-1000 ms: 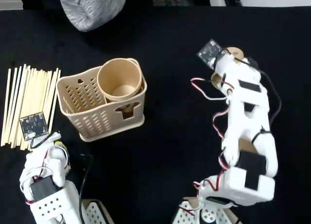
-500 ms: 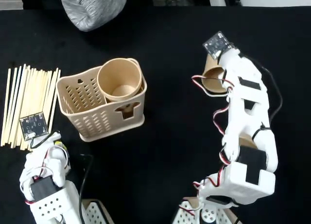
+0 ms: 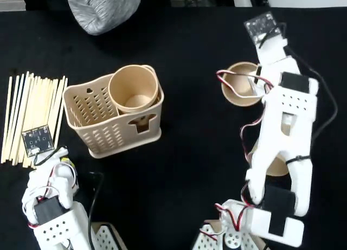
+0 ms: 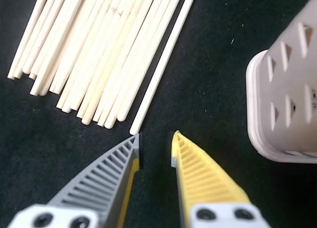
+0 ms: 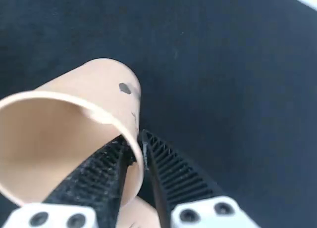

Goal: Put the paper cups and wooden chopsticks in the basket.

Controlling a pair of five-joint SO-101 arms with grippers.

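right fingers (image 5: pixel 171 176): pinched on paper cup (image 5: pixel 64 129) wall
left fingers (image 4: pixel 198 173): slightly apart, empty, by chopsticks (image 4: pixel 89 50)
advice: hold firm, carry over basket (image 3: pixel 103 128), nest into seated cup (image 3: pixel 133 87)

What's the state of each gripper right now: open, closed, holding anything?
Left gripper: open, empty, tips near the ends of the chopsticks.
Right gripper: closed on the paper cup, pinching its wall at the rim.
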